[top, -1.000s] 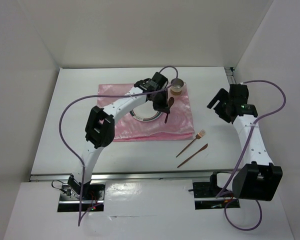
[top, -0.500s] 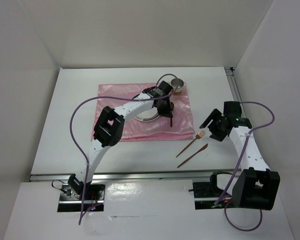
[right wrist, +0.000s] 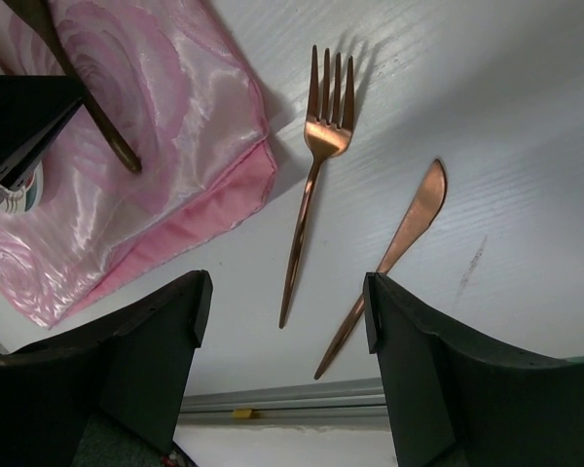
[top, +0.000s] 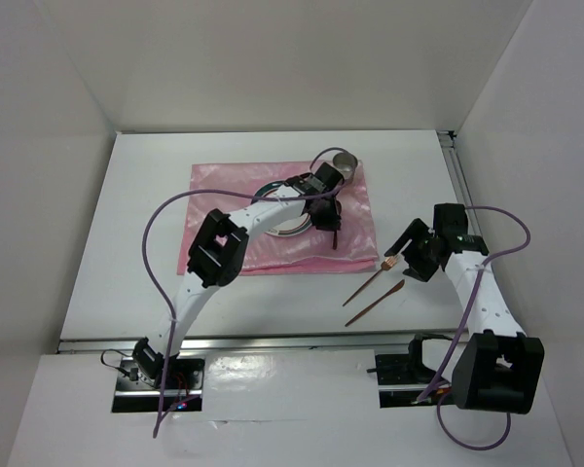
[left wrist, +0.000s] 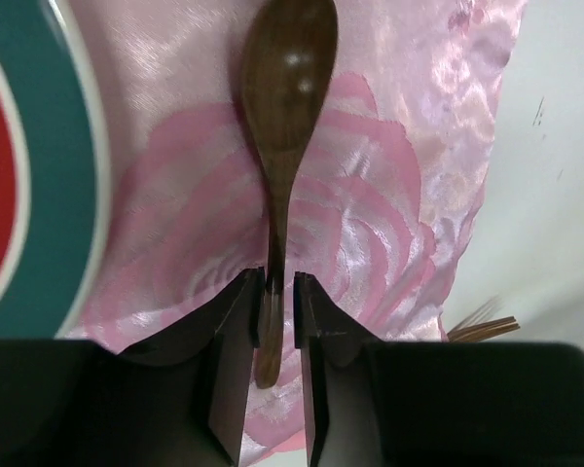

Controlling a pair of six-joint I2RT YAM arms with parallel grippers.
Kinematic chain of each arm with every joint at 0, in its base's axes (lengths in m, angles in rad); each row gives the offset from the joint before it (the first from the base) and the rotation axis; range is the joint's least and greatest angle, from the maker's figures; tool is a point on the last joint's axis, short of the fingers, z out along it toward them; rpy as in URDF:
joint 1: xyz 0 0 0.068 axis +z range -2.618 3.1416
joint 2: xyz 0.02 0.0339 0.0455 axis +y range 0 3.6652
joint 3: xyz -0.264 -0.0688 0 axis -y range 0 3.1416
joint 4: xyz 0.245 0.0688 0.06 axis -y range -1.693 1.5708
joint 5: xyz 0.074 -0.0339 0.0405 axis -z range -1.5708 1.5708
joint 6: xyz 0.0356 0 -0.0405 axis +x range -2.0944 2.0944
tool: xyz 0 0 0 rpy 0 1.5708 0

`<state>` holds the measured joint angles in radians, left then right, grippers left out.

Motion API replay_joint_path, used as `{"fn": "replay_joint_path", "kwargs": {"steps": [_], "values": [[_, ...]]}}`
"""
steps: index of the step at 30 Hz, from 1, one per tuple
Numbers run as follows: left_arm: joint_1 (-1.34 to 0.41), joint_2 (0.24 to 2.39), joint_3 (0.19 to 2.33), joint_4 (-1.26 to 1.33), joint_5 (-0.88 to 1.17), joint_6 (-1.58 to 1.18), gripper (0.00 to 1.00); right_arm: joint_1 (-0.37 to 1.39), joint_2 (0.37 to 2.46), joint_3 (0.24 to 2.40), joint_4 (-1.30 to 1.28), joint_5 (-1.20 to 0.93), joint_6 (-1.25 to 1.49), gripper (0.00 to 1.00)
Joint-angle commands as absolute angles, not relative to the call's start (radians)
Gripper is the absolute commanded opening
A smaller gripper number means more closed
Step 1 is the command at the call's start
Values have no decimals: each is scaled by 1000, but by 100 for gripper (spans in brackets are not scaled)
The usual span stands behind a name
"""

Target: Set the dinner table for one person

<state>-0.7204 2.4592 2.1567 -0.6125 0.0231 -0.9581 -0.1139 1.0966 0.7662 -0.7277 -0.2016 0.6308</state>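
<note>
My left gripper point(top: 329, 226) point(left wrist: 275, 292) is opening around the handle of a dark wooden spoon point(left wrist: 284, 88), low over the pink cloth point(top: 234, 195) point(left wrist: 380, 195), just right of the teal, white and red plate point(top: 290, 227) point(left wrist: 39, 175). The spoon's bowl points away from the fingers. My right gripper point(top: 401, 257) point(right wrist: 287, 292) is open and empty, hovering over the copper fork point(top: 375, 277) point(right wrist: 316, 175) and copper knife point(top: 375, 303) point(right wrist: 401, 238). Both lie on the white dinner table point(top: 136, 214) point(right wrist: 506, 117), right of the cloth's near corner.
A metal cup point(top: 345, 165) stands at the cloth's far right corner. The plate is largely hidden under my left arm. A silver rail point(top: 273, 342) point(right wrist: 273, 397) runs along the table's near edge, and another along the right edge point(top: 459, 180). White walls enclose the table.
My left gripper has carried the spoon nearer and lower, down to the cloth right of the plate. My right gripper has swung in and down from the far right to over the fork.
</note>
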Motion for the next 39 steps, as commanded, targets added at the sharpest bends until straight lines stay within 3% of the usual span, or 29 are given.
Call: {"fn": "replay_joint_path", "kwargs": {"steps": [1, 8, 12, 15, 26, 29, 33, 34, 39], "values": [[-758, 2407, 2165, -600, 2, -908, 36, -95, 1098, 765, -723, -198, 641, 75], [-781, 2269, 2175, -664, -29, -835, 51, -14, 1146, 733, -748, -120, 721, 66], [-790, 2155, 2149, -693, -38, -799, 58, 52, 1146, 664, -764, -89, 860, 66], [-790, 2061, 2108, -716, -61, -772, 70, 109, 1167, 629, -746, -89, 928, 66], [-781, 1852, 1964, -727, -83, -742, 71, 264, 1322, 597, -712, -21, 1072, 57], [-772, 1841, 1939, -727, -83, -742, 71, 276, 1336, 585, -723, -8, 1110, 49], [-761, 1832, 1910, -727, -74, -742, 70, 276, 1318, 560, -736, 12, 1166, 25], [-761, 1821, 1910, -727, -74, -742, 70, 287, 1303, 549, -736, 23, 1196, 12], [-752, 1801, 1888, -718, -74, -733, 69, 287, 1198, 569, -785, 93, 1226, 1]]}}
